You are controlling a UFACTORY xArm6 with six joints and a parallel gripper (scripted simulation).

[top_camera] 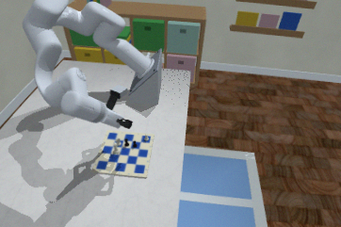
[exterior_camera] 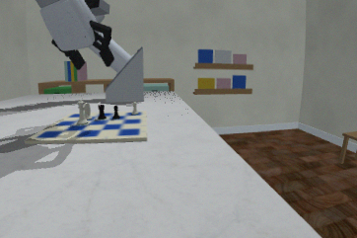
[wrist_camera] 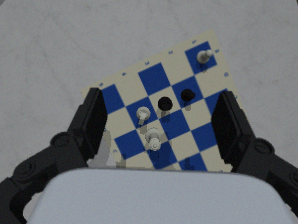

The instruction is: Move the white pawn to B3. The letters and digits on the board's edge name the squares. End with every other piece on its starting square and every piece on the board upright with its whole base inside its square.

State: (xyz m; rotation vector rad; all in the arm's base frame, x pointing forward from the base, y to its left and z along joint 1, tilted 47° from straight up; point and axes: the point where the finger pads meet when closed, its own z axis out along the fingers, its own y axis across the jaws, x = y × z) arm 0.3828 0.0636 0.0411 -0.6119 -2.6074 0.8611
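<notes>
My gripper (wrist_camera: 159, 103) hangs wide open and empty over the chessboard (wrist_camera: 218, 52). The white pieces crowd the black ones, so I'd center on the white pawn (wrist_camera: 204, 56) alone before dropping straight down.

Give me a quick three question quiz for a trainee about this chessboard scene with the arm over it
1. True or false: the gripper is shut on a chess piece.
2. How many black pieces stand on the chessboard?
A. one
B. two
C. four
3. In the wrist view, one white piece stands apart from the others. Is it near a corner of the board or in its middle?

Key:
1. False. The fingers stand wide apart, above the board, with nothing between them.
2. B. The two black pieces stand side by side.
3. Near a corner.
</notes>
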